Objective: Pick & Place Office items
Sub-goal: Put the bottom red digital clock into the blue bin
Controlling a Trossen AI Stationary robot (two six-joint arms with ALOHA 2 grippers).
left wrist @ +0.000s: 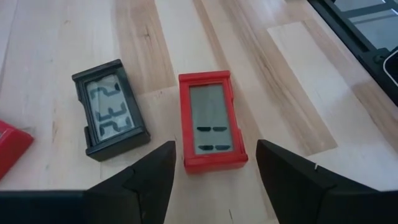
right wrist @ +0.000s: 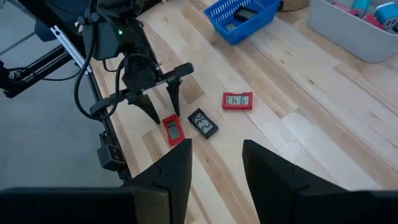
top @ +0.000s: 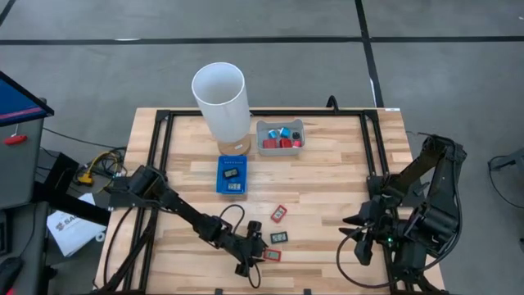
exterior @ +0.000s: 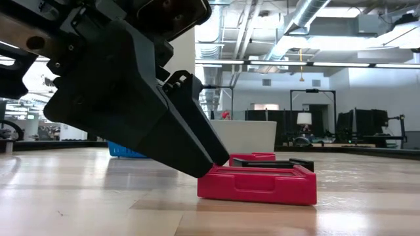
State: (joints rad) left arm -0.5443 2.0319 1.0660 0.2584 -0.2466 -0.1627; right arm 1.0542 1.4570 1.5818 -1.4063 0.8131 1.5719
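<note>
High view: left gripper straddles red clock.

left claw: fingers spread, tips down astride red clock | black clock: just beside it | second red clock: near, apart | blue basket, grey tray: far side of worktop | right claw: fingers apart, nothing between

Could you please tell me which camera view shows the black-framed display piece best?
The left wrist view: the black-framed display lies close, digits readable. The right wrist and high views show it small; the low view mostly hides it behind the red one.
</note>
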